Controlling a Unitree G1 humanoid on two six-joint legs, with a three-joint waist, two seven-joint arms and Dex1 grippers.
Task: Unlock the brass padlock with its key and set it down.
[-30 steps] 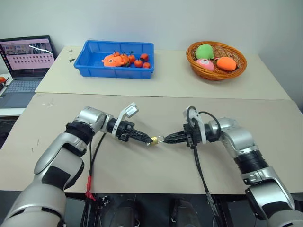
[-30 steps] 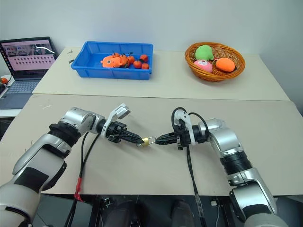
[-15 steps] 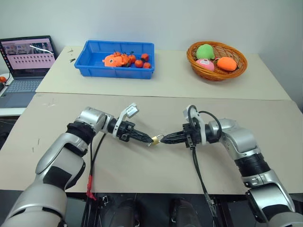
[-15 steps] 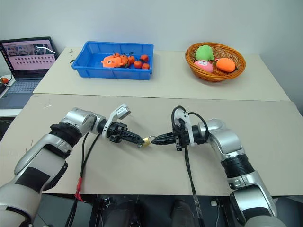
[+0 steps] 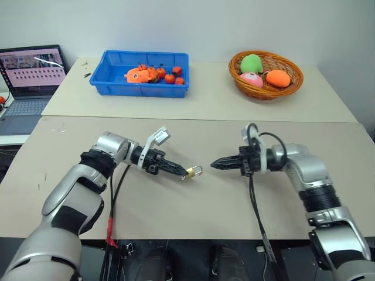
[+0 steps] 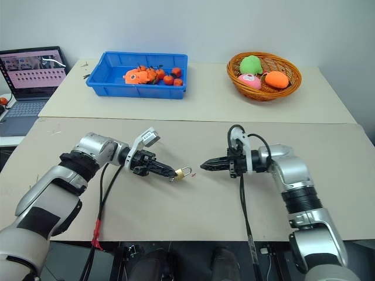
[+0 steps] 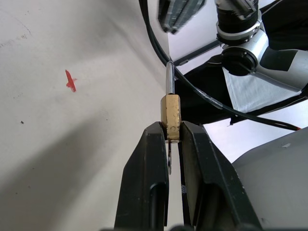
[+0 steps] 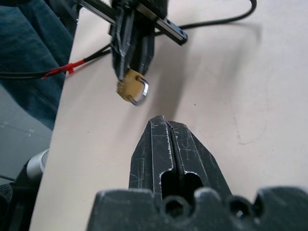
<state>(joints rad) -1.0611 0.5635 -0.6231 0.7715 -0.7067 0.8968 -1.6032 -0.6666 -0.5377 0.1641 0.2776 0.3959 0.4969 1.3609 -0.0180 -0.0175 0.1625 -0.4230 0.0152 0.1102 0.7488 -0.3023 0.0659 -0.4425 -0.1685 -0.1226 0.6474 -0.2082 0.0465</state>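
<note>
Beige matte tabletop (image 5: pixel 176 211) fills the near area, with two black cables hanging over its front edge, the left one wrapped with red tape. Above that surface, the left gripper (image 5: pixel 180 171) points toward the robot's right, its two black fingers (image 7: pixel 154 159) nearly closed and pinching the small golden-brass rectangular padlock (image 5: pixel 191 172) by its body; the thin silver shackle (image 8: pixel 142 91) sticks out past the fingertips, toward the other arm. In the right wrist view the shackle looks joined to the brass body at both ends. A thin silvery piece shows between the left fingers below the brass body in the left wrist view; can't tell if that's the key. Right gripper (image 5: pixel 214 163) sits just apart from the padlock, pointing back at it, fingers pressed fully together; nothing visible is held between them. A small red mark (image 7: pixel 70 80) sits on the table near the left gripper.

Farther back, a seam separates this table from a second beige table (image 5: pixel 211 99). On it, at left, a blue rectangular plastic bin (image 5: pixel 139 72) holds small orange and red toy items. At right, a round woven wicker basket (image 5: pixel 266 75) holds green, pink and orange rounded objects. At far left, on a lower surface, an open grey laptop (image 5: pixel 29 88) shows a lit screen. Plain pale wall (image 5: pixel 205 23) behind.
</note>
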